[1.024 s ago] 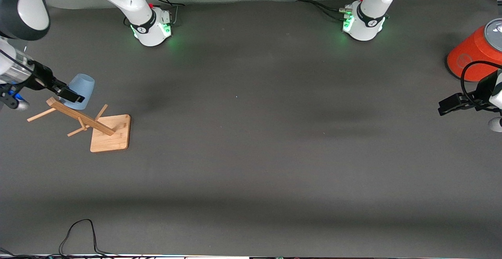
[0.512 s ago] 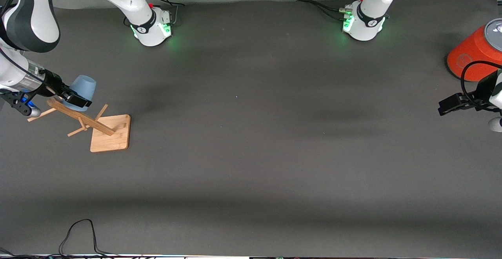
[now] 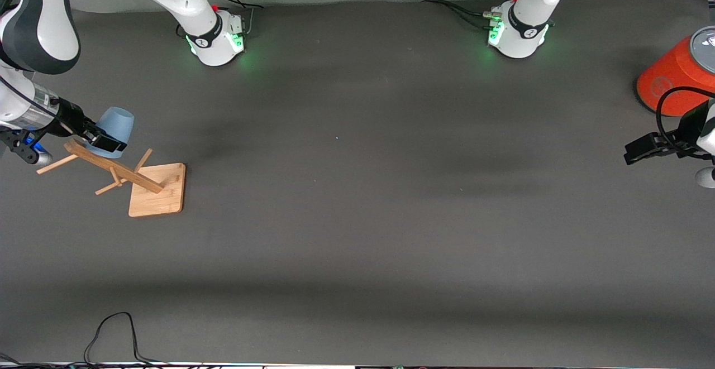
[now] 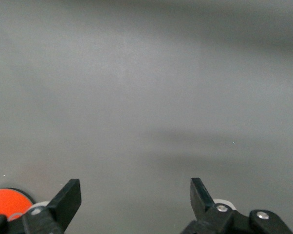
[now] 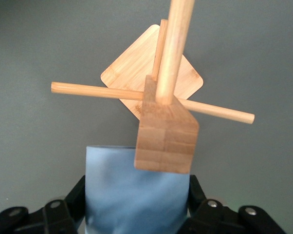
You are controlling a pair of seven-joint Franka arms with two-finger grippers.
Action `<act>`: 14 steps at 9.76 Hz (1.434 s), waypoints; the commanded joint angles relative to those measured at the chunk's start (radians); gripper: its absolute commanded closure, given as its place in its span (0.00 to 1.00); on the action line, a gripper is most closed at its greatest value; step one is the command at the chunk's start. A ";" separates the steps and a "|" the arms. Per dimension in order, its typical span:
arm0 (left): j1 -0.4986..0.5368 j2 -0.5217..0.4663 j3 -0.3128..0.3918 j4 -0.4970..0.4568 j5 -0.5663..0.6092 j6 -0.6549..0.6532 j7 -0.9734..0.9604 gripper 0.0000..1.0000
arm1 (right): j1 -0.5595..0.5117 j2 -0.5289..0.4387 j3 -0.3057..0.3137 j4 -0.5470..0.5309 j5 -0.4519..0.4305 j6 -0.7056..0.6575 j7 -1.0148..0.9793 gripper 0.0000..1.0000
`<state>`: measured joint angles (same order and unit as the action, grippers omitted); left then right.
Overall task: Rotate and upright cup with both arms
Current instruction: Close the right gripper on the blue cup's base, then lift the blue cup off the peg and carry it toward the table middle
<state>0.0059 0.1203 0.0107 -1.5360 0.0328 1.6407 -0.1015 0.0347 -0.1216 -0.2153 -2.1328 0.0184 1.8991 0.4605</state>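
**Inspector:** Where is the cup (image 3: 115,129)?

**Assistant:** At the right arm's end of the table, still hung on an upper peg of the wooden stand (image 3: 146,182). It lies tilted, its closed base pointing away from the gripper.

**Inspector:** Right gripper (image 3: 103,139)?

**Assistant:** Its jaws pinch the cup by its walls; in the right wrist view a finger (image 5: 76,199) presses each side of the cup (image 5: 137,195), with the stand's post (image 5: 166,141) in front.

**Inspector:** Left gripper (image 3: 642,149)?

**Assistant:** Waiting over the left arm's end of the table, beside the orange cylinder (image 3: 673,81). Jaws spread wide, nothing between them; the left wrist view shows bare table (image 4: 146,97) past the fingertips (image 4: 68,197).
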 commanded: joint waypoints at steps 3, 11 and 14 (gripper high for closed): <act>-0.001 0.012 0.002 0.027 -0.001 -0.025 0.008 0.00 | 0.042 -0.111 0.004 -0.001 0.015 -0.119 0.123 0.46; 0.000 0.012 0.002 0.027 -0.001 -0.025 0.008 0.00 | 0.523 -0.102 0.010 0.112 0.086 -0.201 0.856 0.46; 0.000 0.012 0.002 0.027 -0.001 -0.025 0.008 0.00 | 0.745 0.141 0.008 0.288 0.114 -0.103 1.183 0.46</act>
<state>0.0063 0.1219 0.0105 -1.5353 0.0327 1.6402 -0.1015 0.7074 -0.1286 -0.1940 -1.9734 0.1108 1.7815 1.5237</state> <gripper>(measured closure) 0.000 0.176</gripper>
